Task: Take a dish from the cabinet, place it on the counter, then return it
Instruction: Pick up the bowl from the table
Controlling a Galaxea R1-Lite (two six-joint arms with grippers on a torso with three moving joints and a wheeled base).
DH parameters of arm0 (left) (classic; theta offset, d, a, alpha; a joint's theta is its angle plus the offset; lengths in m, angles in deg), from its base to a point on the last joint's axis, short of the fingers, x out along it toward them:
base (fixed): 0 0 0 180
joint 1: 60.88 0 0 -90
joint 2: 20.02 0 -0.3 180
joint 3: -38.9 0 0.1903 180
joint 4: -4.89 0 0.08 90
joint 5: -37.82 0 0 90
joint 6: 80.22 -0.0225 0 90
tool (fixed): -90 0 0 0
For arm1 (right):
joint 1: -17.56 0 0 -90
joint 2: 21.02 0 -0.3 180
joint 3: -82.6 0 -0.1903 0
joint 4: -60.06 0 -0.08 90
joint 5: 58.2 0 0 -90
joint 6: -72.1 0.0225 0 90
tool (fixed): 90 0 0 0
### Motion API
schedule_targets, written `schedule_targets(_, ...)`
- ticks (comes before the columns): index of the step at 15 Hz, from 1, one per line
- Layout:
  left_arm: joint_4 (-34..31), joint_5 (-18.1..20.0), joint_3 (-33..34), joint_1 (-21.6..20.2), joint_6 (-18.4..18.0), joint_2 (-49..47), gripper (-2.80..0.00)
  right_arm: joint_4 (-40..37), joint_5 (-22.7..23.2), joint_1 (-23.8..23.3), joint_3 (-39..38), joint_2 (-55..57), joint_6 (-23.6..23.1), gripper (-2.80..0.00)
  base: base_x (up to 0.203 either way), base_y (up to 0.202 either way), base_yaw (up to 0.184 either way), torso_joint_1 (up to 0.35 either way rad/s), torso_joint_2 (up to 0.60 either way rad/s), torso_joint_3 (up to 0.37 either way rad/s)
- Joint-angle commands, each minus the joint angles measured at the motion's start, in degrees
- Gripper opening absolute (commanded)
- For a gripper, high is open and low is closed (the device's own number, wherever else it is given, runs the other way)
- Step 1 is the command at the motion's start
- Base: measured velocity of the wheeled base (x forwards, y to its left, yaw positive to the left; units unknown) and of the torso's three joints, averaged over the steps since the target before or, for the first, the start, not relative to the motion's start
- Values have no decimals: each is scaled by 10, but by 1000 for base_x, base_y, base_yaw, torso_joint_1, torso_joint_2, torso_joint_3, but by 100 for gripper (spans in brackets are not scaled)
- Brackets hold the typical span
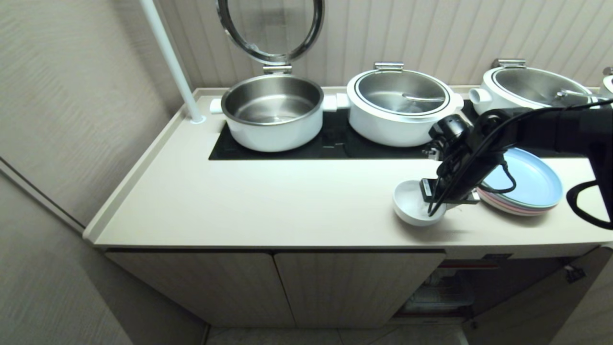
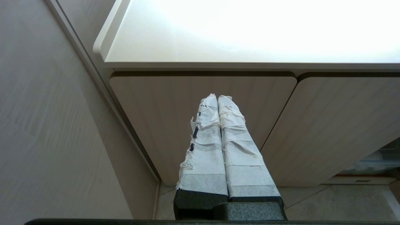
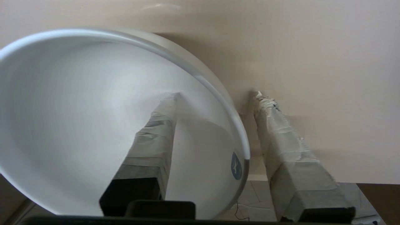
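Note:
The dish, a white bowl [image 1: 411, 203] with a small blue mark inside, rests on the cream counter [image 1: 263, 201] near its front edge. My right gripper [image 1: 438, 206] reaches down over the bowl's right side. In the right wrist view the gripper [image 3: 217, 94] is open and straddles the rim of the bowl [image 3: 78, 109]. One taped finger [image 3: 156, 131] is inside and the other stands outside, a small gap from the rim. Below the counter, the cabinet [image 1: 335, 287] has its right compartment [image 1: 445, 292] open. My left gripper [image 2: 218, 97] is shut and parked low, facing a closed cabinet door [image 2: 156, 125].
A stack of pastel plates [image 1: 527, 184] lies just right of the bowl. Three white pots stand on the black cooktop [image 1: 330, 143] behind, and the left pot [image 1: 273, 112] has its lid raised. A white pole [image 1: 172, 62] rises at the counter's back left. A wall [image 1: 72, 120] closes the left side.

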Motion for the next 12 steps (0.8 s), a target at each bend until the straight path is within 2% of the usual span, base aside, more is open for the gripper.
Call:
schedule_targets(1,0,0,0,0,0,0,-280,-2,-1,0,0,0,1,-280,0,0,0,0,0,0)
schedule_targets(10,0,0,0,0,0,0,-280,-3,0,5,-1,-4,1,-280,0,0,0,0,0,0)
schedule_targets(12,0,-1,0,0,0,0,-280,-3,0,9,-1,-5,14,-280,0,0,0,0,0,0)
